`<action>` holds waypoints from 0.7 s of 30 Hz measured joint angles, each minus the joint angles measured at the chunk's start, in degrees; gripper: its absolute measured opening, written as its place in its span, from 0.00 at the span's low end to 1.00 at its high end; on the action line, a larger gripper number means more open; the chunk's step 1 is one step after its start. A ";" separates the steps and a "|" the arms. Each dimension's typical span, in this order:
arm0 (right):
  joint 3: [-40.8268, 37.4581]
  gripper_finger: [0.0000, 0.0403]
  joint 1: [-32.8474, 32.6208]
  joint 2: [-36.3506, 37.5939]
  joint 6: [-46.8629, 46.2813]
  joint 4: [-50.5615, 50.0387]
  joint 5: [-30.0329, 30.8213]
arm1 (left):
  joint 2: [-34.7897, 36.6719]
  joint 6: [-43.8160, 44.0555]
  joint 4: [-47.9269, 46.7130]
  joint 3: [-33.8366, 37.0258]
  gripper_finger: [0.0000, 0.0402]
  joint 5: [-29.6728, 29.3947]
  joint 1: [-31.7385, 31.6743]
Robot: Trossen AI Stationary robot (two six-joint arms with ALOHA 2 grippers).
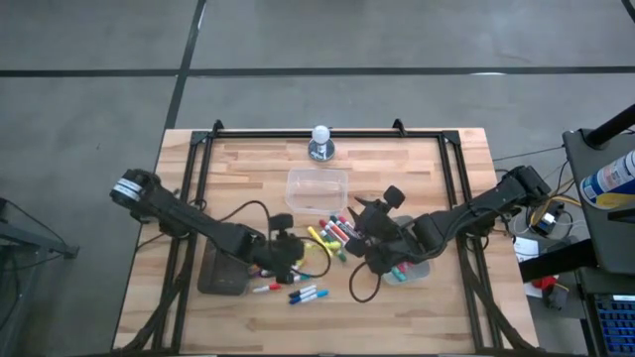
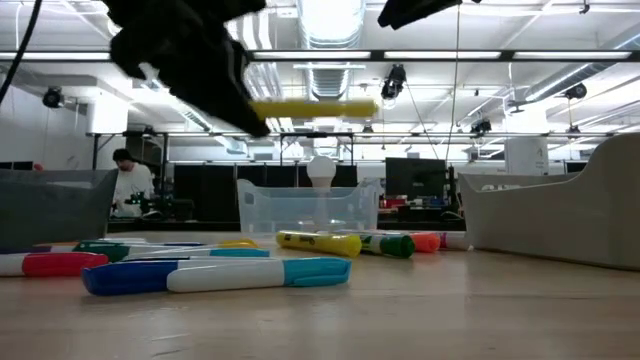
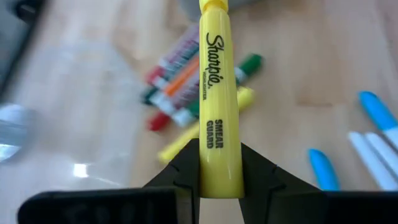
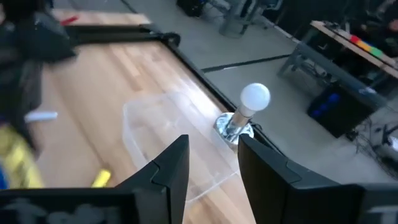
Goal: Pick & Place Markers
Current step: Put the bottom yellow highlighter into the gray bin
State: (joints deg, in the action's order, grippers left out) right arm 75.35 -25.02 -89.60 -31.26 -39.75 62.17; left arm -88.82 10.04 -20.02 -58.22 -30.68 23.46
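My left gripper (image 3: 219,155) is shut on a yellow highlighter marker (image 3: 217,93), which it carries in the air above the table (image 2: 312,108). In the high view this gripper (image 1: 290,250) is left of the loose pile of mixed-colour markers (image 1: 337,230) lying flat on the wood. My right gripper (image 4: 213,155) hovers open over the pile's right side (image 1: 365,220), with nothing between its fingers, facing a clear plastic tub (image 4: 168,130). My left gripper pinches the yellow marker's body near its blunt rear end (image 3: 219,163) between its two fingers. The marker runs forward along the line of the fingers, its capped end (image 3: 213,6) sticking far out ahead. It is lifted clear of the table and looks about level in the low view.
The clear tub (image 1: 317,186) stands beyond the pile, with a light bulb on a metal base (image 1: 320,142) behind it. Blue-and-white markers (image 1: 308,294) and a red one (image 1: 266,288) lie nearer the front edge. A dark grey tray sits under the left arm (image 1: 220,273) (image 1: 417,266) and a light grey one under the right.
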 joint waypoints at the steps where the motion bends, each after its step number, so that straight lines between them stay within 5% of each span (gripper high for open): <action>1: 0.00 0.32 0.00 -0.03 1.16 0.01 -1.25 | 1.03 -0.66 -0.36 0.00 0.17 -1.40 0.00; 7: -1.82 0.32 0.07 -0.13 11.54 7.36 -12.13 | 6.37 -4.89 0.01 0.00 0.17 -4.81 -0.02; 12: -3.87 0.32 0.04 -0.14 23.07 17.97 -13.40 | 10.10 -6.26 -0.78 0.13 0.17 -5.73 -0.02; 21: -4.51 0.32 0.52 -0.14 22.79 18.58 -17.65 | 16.15 -5.35 -5.80 0.38 0.17 -10.01 0.29</action>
State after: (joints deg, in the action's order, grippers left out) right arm 70.84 -24.50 -89.73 -8.47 -21.17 44.52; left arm -72.67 4.69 -25.82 -57.83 -40.69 23.75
